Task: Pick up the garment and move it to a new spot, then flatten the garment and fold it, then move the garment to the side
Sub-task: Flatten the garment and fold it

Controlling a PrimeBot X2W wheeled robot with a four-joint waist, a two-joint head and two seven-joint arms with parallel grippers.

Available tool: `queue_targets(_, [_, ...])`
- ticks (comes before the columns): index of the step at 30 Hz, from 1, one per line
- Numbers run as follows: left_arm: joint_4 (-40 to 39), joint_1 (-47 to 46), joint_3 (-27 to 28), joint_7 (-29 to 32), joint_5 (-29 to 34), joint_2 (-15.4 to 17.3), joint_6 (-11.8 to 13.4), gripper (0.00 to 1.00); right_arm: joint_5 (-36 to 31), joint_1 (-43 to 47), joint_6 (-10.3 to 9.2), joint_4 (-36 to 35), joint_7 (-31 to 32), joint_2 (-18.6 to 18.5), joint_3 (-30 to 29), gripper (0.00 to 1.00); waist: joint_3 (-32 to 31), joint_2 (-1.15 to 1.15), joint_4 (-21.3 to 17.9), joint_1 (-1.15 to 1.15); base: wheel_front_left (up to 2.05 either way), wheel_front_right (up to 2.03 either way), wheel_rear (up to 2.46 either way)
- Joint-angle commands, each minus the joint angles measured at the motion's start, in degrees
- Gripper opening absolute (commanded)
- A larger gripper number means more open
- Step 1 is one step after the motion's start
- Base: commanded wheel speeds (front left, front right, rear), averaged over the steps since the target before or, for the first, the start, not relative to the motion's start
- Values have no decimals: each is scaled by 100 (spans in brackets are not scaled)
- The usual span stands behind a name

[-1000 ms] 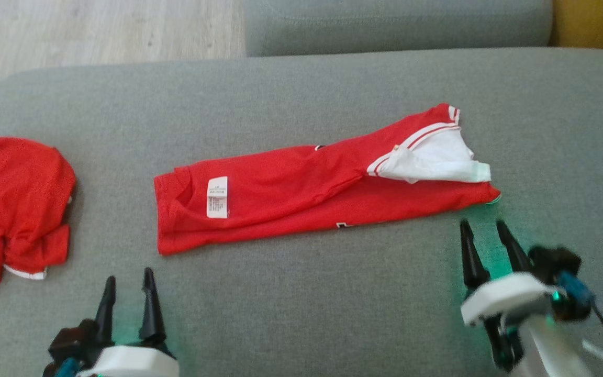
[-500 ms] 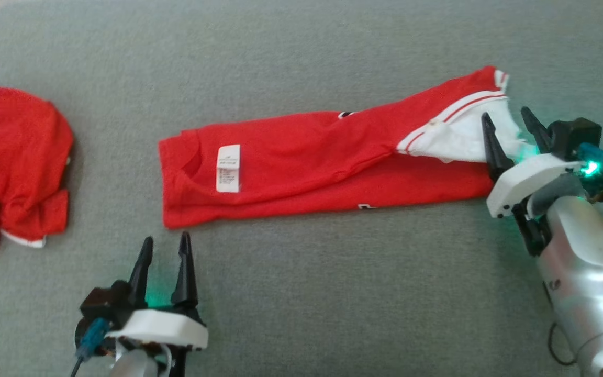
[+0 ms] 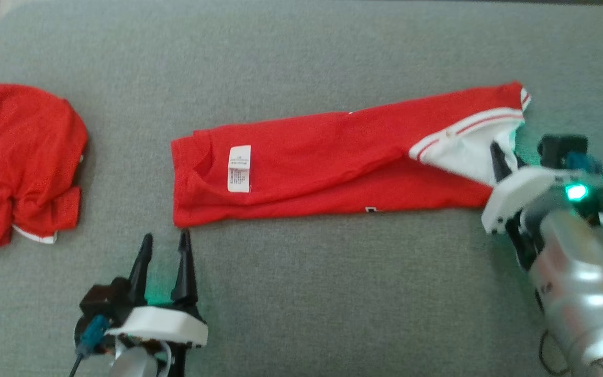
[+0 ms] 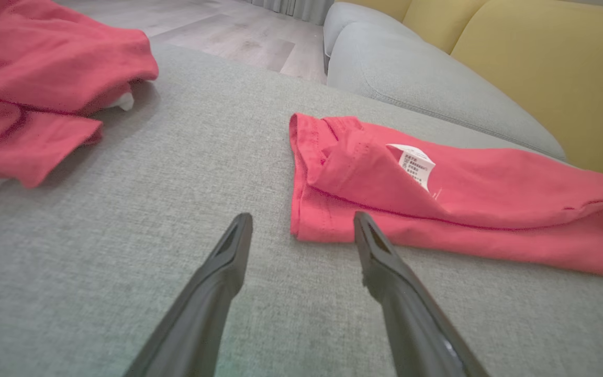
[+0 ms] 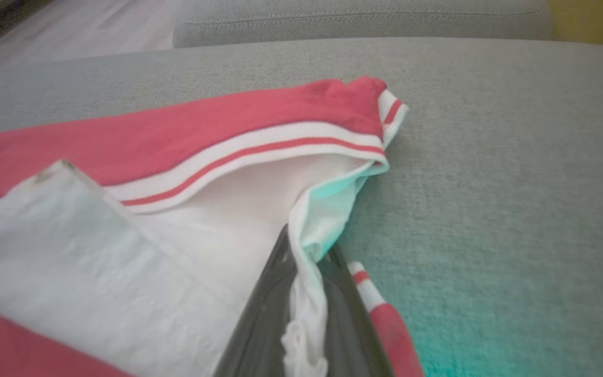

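Folded red garment [image 3: 333, 162] lies lengthwise across the grey sofa cushion [image 3: 301, 303], white label [image 3: 239, 168] facing up near its left end. Right gripper [image 5: 308, 242] is closed on the white inner fabric at the garment's right end, beside the red-and-white striped trim; cloth is pinched between both fingers. Left gripper [image 3: 165, 236] stands open and empty, fingertips just beside the garment's near left corner. A second red shirt [image 3: 19, 157] lies crumpled, well apart, at far left
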Motion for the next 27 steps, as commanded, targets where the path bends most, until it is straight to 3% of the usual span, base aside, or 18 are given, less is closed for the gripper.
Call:
queue_targets(1, [-137,53,247,-30,-1,38,30,100,145,372,-4,50,-227,-47,35,0,-193,0,-74,0,0,0,0])
queue_targets(7, [-98,248,294,-30,70,38,4,100,525,648,-4,-260,-635,-374,-118,0,-564,0,-99,0,0,0,0])
queue_targets(11, [-92,389,266,-30,112,38,-3,100,795,804,-4,-886,-708,-507,52,0,-750,0,-93,0,0,0,0])
queue_targets(20, [-125,483,164,-30,-47,38,34,100,1745,1131,-4,-3065,-629,-273,1721,0,-854,0,386,0,0,0,0])
queue_targets(27, [-117,338,-215,-30,-297,38,-51,100,2330,1241,-4,-3421,-327,-92,2649,0,-825,0,1273,0,0,0,0])
